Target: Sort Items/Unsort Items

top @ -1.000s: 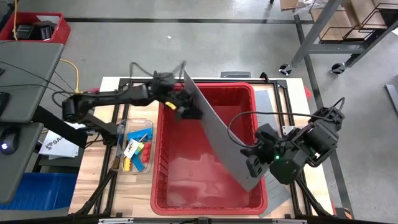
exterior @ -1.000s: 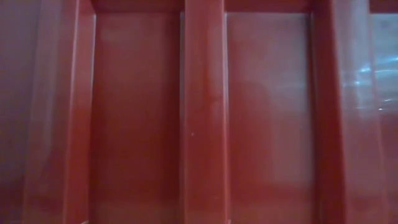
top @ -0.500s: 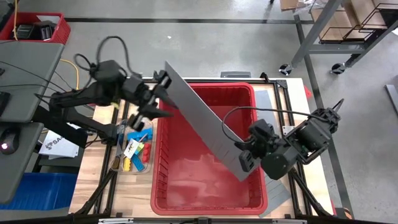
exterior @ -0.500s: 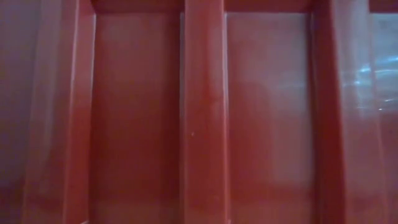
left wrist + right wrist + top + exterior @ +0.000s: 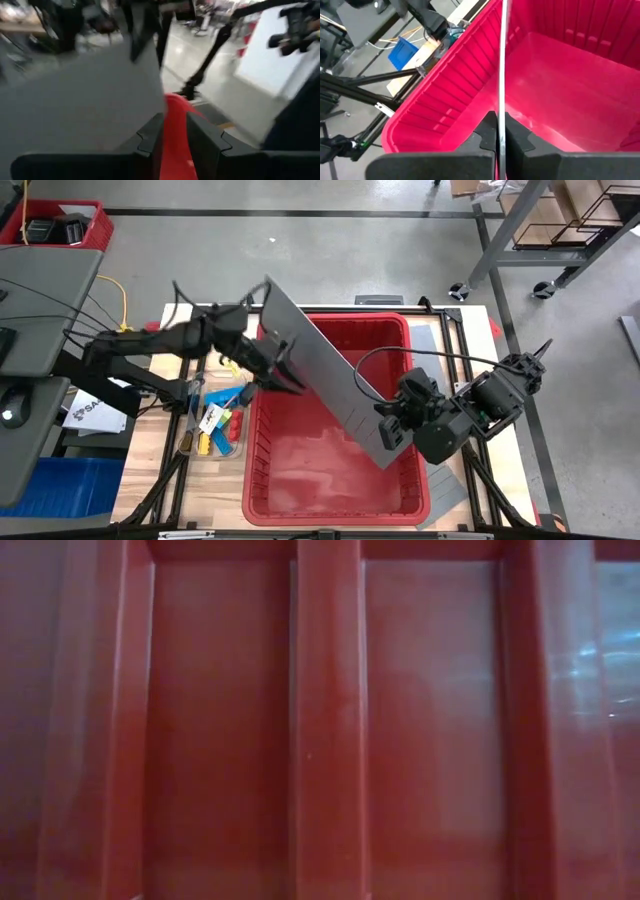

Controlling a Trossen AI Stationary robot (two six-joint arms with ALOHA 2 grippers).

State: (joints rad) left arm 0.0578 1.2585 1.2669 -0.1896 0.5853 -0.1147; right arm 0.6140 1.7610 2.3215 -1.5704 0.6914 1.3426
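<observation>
The high view is looking straight down on the desk (image 5: 205, 490); the low view is seemingly pressing against the red bin (image 5: 300, 470), which both wrist views are also catching.

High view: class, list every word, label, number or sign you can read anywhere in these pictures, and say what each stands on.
"SA": large dark letters on the white sheet by the table's left edge; the rest of the word is hidden.
White tag in the clear tray: dark marks, too small to read.
Low view and both wrist views: no readable text.
</observation>
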